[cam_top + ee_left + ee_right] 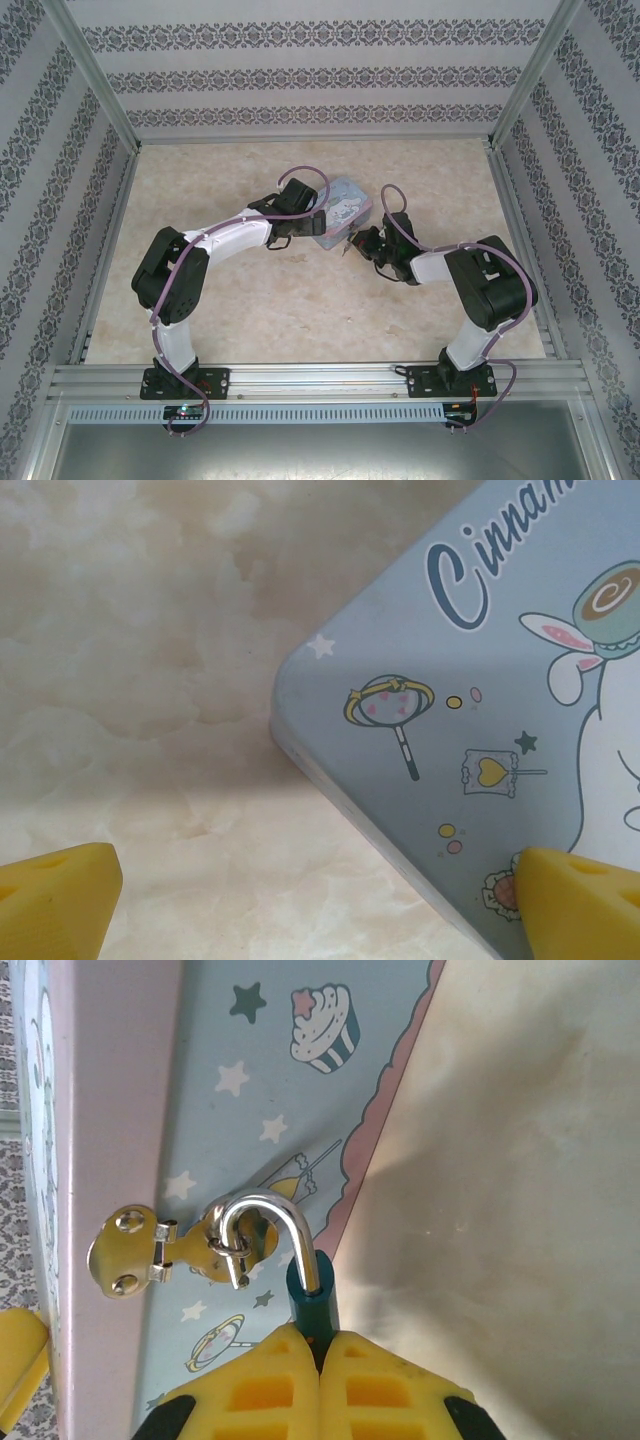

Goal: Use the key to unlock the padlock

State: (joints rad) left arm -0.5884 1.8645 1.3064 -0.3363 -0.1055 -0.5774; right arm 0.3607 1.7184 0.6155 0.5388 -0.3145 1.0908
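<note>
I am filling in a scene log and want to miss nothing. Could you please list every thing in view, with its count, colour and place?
tin: one, pale blue with pink edge and cartoon print, middle of the table between the two grippers
hasp: one, gold, on the tin's side
padlock: one, dark teal body with silver shackle, hooked through the hasp's loop, short end of the shackle out of the body
table: one, beige marbled top
walls: three, pale with dark patterned stripes, around the table
arms: two, white and black with purple cables, at the near edge
left gripper: one, yellow fingers, open, at the tin's corner
right gripper: one, yellow fingers, shut on the padlock's body
</note>
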